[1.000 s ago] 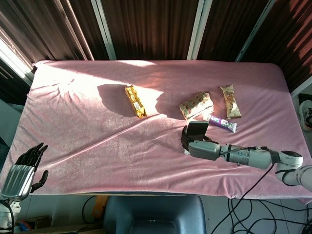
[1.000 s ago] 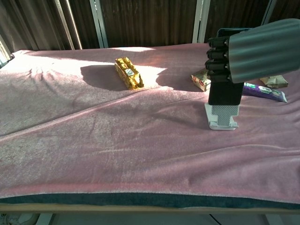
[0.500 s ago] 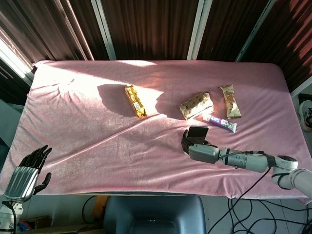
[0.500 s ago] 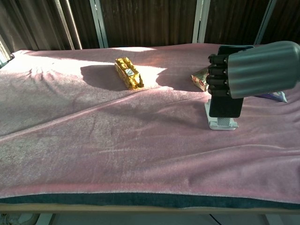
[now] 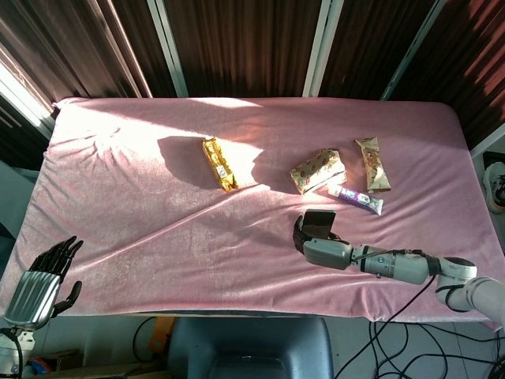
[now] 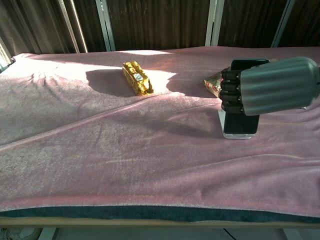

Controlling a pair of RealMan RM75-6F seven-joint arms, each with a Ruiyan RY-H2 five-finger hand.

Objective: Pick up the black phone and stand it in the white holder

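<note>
Black phone point(image 6: 241, 122) upright, bottom edge down in white holder point(image 6: 223, 131), near front right part of pink-covered worktop point(image 5: 142, 229); right hand point(image 6: 260, 86) wrapped around phone's upper half, fingers point(image 6: 229, 92) curled over its left edge. Left hand point(image 5: 35, 286) off front left corner of worktop, holding nothing, fingers apart. Yellow snack pack point(image 5: 218, 163) near middle toward back edge, two more wrapped snacks point(image 5: 317, 170) toward back right, purple tube point(image 5: 359, 200) just behind phone.

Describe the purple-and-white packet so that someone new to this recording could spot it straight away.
On the pink tablecloth, look to the right half, just beyond the right hand gripping the black phone. The purple-and-white packet lies flat there, below two beige snack wrappers; it alone is slim and purple, not beige or gold.
</note>
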